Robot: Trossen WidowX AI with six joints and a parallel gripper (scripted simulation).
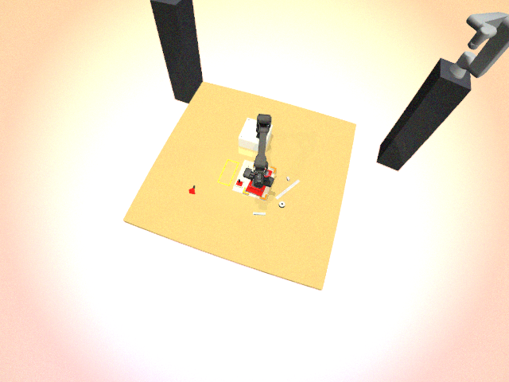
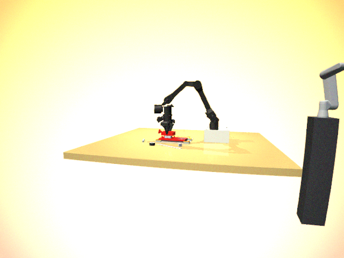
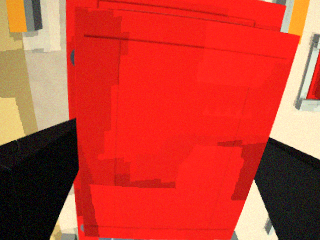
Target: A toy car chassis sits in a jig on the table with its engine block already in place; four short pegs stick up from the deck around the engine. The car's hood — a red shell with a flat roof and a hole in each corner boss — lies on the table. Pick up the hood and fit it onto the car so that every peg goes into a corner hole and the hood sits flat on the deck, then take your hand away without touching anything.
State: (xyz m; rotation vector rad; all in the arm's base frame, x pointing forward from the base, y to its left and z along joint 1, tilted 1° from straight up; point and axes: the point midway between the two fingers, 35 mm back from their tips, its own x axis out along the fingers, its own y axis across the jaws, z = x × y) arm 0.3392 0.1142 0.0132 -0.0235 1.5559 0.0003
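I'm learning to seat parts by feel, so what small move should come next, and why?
Probably a slight, slow lowering, checking peg alignment: the gripper grips the red hood, which appears above the chassis deck, with the engine block visible between.

On the tan square tabletop (image 1: 176,213) (image 2: 180,162), I saw a yellow rectangular outline (image 1: 223,172), a small red piece with a black stub (image 1: 192,190), a long thin white strip (image 1: 287,189) (image 2: 170,146) and a black-and-white ring (image 1: 279,205) (image 2: 151,144). A tall black rectangular pillar (image 1: 417,118) (image 2: 317,172) stood beyond the edge, bearing a grey jointed arm (image 1: 491,53) (image 2: 330,91).
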